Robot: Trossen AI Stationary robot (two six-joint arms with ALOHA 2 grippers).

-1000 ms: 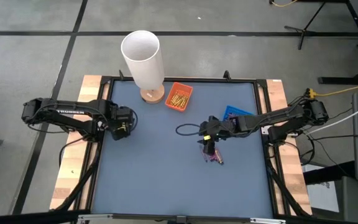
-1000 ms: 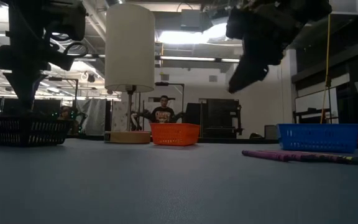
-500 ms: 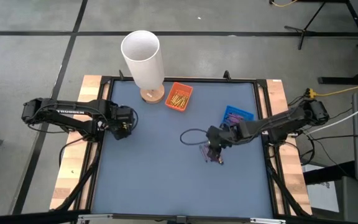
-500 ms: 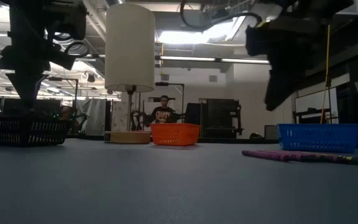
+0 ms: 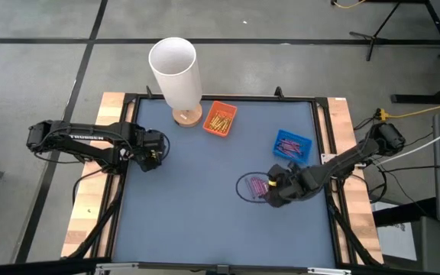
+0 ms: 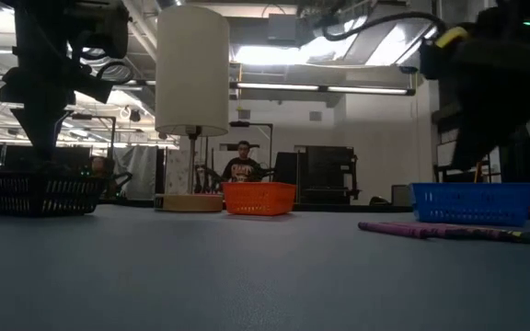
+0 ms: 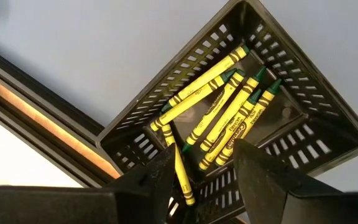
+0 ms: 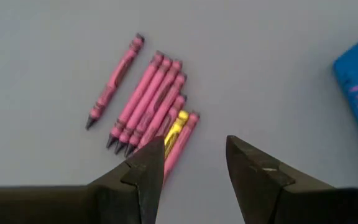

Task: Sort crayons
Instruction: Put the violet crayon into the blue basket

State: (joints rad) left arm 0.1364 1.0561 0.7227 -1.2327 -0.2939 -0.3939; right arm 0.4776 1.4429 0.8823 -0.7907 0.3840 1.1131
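Several pink-purple crayons (image 8: pixel 154 102) and one yellow crayon (image 8: pixel 176 127) lie side by side on the blue table top; they also show in the high view (image 5: pixel 258 183) and the low view (image 6: pixel 449 231). My right gripper (image 8: pixel 194 165) is open and empty, hovering just to the right of this pile (image 5: pixel 277 189). My left gripper (image 7: pixel 204 180) is open and empty at the table's left (image 5: pixel 153 158), above a black mesh basket (image 7: pixel 272 62) that holds several yellow crayons (image 7: pixel 225 109). An orange tray (image 5: pixel 220 118) holds gold crayons. A blue tray (image 5: pixel 292 143) holds purple ones.
A tall white cylinder on a round wooden base (image 5: pixel 174 69) stands at the far left, beside the orange tray. A black cable loop (image 5: pixel 243 187) of the right arm hangs over the crayon pile. A person (image 6: pixel 242 165) sits in the room beyond the table.
My right gripper has gone from above the crayon pile toward the table's right and near edges, and now stands beside the pile. Its cable loop has moved with it. The crayons on the table have stayed where they were.
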